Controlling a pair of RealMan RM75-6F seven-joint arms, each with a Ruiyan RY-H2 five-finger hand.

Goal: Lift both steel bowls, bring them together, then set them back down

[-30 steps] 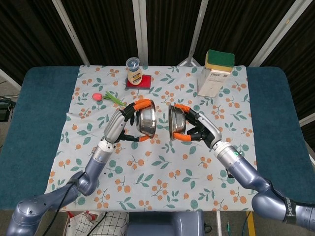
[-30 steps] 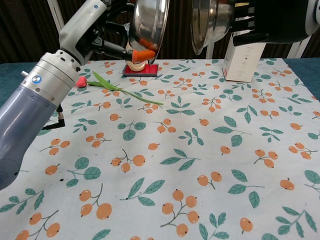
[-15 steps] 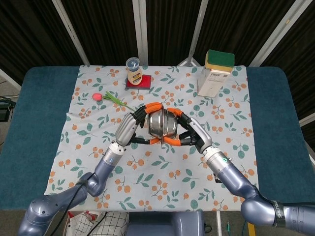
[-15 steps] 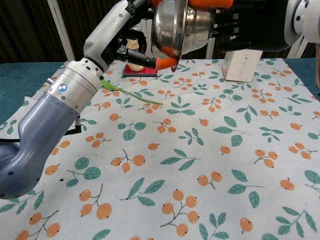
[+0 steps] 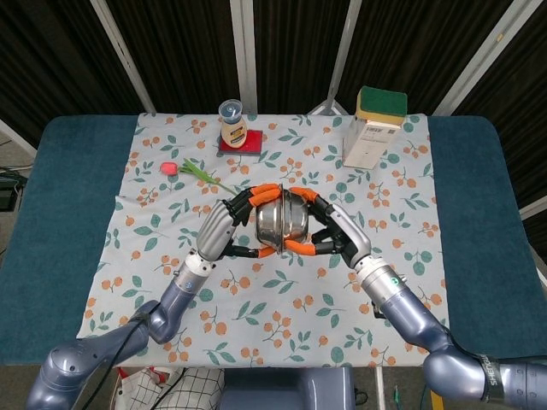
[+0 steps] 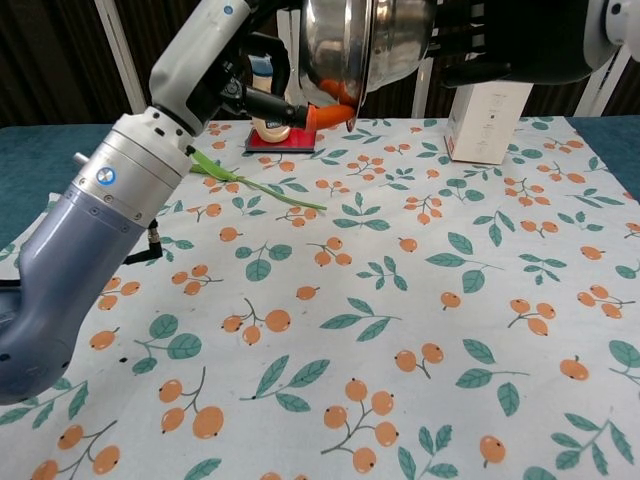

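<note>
Two steel bowls are held rim to rim in the air above the middle of the cloth. My left hand [image 5: 224,229] grips the left bowl [image 5: 268,221] with orange-tipped fingers around its rim. My right hand [image 5: 335,234] grips the right bowl [image 5: 297,224] the same way. In the chest view the joined bowls fill the top edge: the left bowl [image 6: 335,45] with my left hand [image 6: 262,60] behind it, and the right bowl [image 6: 405,40] with my right hand [image 6: 500,40] beside it.
A sauce bottle [image 5: 232,125] stands on a red coaster [image 5: 238,143] at the back. A white box [image 5: 367,141] with a green sponge [image 5: 381,102] on top stands back right. A pink flower with a green stem [image 5: 190,169] lies at the left on the floral cloth [image 5: 282,299].
A second ago the bowls were apart, facing each other. Both hands moved inward and the rims met; since then the pair has shifted slightly toward me.
</note>
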